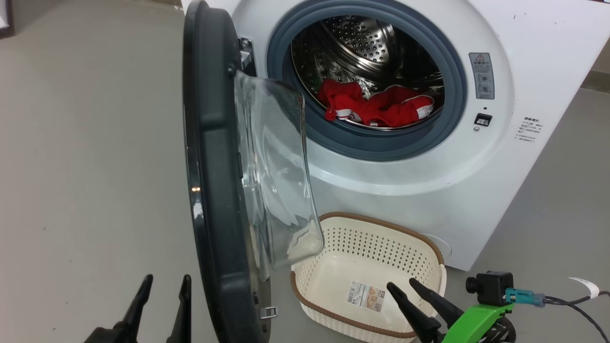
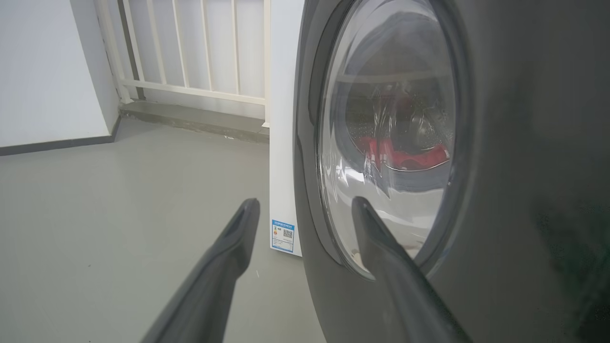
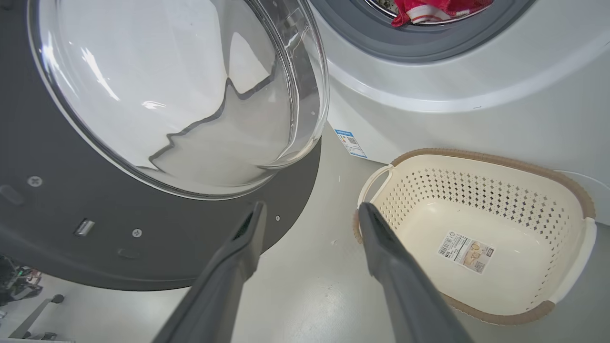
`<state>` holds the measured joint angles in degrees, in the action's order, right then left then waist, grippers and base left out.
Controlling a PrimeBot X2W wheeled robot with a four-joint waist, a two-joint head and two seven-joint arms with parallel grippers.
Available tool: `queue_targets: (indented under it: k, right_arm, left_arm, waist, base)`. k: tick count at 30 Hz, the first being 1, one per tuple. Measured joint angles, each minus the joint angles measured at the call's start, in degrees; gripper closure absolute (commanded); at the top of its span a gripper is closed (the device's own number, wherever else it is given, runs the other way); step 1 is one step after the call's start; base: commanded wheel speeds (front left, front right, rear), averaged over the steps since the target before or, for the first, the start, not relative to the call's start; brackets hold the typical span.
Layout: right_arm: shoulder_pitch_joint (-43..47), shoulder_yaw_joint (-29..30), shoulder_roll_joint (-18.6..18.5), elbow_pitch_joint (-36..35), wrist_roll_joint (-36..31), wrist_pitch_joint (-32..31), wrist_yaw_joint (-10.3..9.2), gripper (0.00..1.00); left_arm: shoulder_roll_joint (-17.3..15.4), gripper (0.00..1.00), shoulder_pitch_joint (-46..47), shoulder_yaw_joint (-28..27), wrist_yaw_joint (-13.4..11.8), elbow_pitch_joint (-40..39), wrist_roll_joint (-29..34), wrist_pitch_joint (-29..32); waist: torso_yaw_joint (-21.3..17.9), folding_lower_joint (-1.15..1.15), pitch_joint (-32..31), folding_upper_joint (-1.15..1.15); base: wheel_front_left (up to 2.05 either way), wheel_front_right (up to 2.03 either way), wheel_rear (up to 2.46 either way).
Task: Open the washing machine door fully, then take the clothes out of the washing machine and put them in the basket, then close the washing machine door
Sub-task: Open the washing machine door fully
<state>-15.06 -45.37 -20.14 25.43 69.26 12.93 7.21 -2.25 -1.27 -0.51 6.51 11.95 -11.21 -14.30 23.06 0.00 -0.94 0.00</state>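
White washing machine [image 1: 429, 190], black round door [image 1: 209, 166] swung open, cream basket [image 1: 381, 238] on the floor [image 1: 95, 166] in front, sticker [image 1: 365, 296] inside, red clothes [image 1: 376, 107] in the steel drum [image 1: 362, 38], left gripper [image 1: 167, 277] and right gripper [image 1: 402, 283] wide open, holding nothing

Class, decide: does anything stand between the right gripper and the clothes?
Nothing visible separates the right gripper from the clothes. The washing machine door stands open left of that path; the basket sits on the floor below it.
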Motion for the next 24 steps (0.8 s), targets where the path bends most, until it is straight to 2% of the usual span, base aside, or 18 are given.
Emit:
queue_targets:
  k: [5, 13, 15, 16, 19, 24]
  right_arm:
    - [-0.4, -0.2, -0.2, 2.3, -5.6, 1.2, 0.0, 0.0]
    - [1.3, 12.5, 2.9, 0.8, -21.3, 1.3, 0.0, 0.0]
    - [2.1, 14.1, 3.6, 0.4, -22.8, 1.3, 0.0, 0.0]
    - [3.8, 16.9, 4.7, -0.4, -26.9, 1.4, 0.0, 0.0]
    - [5.8, 21.6, 6.2, -1.8, -32.6, 1.4, 0.0, 0.0]
    - [8.2, 28.5, 9.1, -4.8, -39.3, 1.4, 0.0, 0.0]
  left_arm:
    - [0.0, 0.0, 0.0, -0.1, 0.0, 0.0, 0.0, 0.0]
    - [0.0, 0.0, -0.1, -0.4, 0.0, 0.0, 0.2, 0.0]
    - [0.0, 0.0, -0.1, -0.4, 0.0, 0.0, 0.2, 0.0]
    - [0.0, 0.0, -0.1, -0.4, 0.0, 0.0, 0.2, 0.0]
    - [0.0, 0.0, -0.1, -0.4, 0.0, 0.0, 0.2, 0.0]
    - [0.0, 0.0, -0.1, -0.5, 0.0, 0.0, 0.2, 0.0]
  waist:
    - [-0.4, 0.0, 0.0, 0.0]
    - [-0.8, 0.0, 0.0, 0.0]
    - [-0.9, 0.0, 0.0, 0.0]
    - [-0.9, 0.0, -0.1, 0.0]
    - [-0.9, 0.0, 0.1, 0.0]
    - [-0.8, 0.0, 0.3, 0.0]
  base:
    - [0.0, 0.0, 0.0]
    - [0.0, 0.0, 0.0]
    - [0.0, 0.0, 0.0]
    - [0.0, 0.0, 0.0]
    - [0.0, 0.0, 0.0]
    - [0.0, 0.0, 0.0]
